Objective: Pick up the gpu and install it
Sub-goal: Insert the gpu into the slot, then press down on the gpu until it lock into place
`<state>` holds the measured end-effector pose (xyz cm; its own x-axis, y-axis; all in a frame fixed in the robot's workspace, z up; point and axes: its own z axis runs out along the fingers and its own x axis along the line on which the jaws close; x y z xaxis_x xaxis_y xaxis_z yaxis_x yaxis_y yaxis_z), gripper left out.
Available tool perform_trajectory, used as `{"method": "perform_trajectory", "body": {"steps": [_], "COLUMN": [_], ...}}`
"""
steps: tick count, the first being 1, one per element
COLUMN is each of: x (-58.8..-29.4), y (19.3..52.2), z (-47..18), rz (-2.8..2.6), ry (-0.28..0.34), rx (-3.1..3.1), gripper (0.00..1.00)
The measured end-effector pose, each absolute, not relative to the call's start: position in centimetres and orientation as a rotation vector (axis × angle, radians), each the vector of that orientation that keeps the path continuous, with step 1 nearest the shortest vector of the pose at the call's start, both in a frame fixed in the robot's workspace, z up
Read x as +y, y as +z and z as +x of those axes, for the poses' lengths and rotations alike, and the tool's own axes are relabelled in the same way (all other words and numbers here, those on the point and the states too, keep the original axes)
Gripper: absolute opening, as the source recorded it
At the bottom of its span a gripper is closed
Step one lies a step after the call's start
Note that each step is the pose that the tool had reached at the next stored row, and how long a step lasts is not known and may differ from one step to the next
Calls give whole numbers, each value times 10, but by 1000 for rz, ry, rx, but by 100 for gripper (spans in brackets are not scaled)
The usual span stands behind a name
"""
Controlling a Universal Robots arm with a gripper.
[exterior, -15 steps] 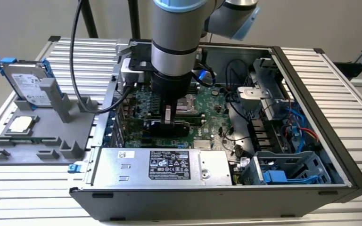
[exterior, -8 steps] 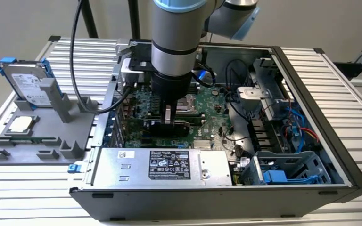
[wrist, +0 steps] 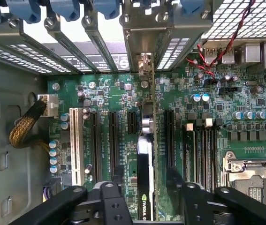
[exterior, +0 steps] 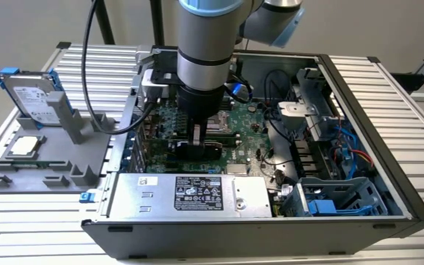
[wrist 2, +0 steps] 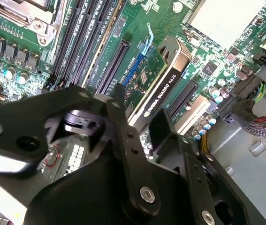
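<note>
On the ribbed metal tabletop (exterior: 388, 99) stands an open computer case (exterior: 359, 221); inside, the gpu (wrist: 148, 159) stands upright on the motherboard (wrist: 109, 93), the pincer's fingers open around it

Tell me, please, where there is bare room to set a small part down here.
The slatted table is bare on the exterior view's right of the computer case, and on the strip below the grey fixture in that view. Inside the case it is crowded: the hand hangs over the gpu, with cables and drive cages close by.
</note>
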<state>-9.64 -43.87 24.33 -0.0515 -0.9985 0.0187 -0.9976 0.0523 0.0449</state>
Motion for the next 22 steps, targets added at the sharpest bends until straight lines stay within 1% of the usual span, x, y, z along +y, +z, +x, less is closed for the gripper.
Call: {"method": "perform_trajectory", "body": {"steps": [2, 11, 14, 15, 22], "x": [-439, -439, -439, -439, -439], "y": [247, 287, 290, 290, 291], "z": [-96, -96, -96, -96, -96], "rz": [2133, 2134, 2134, 2134, 2134], "ry": [-33, -33, -33, -33, -33], "rx": [-2247, -2248, -2248, -2248, -2248], "gripper": [100, 100, 100, 0, 0]}}
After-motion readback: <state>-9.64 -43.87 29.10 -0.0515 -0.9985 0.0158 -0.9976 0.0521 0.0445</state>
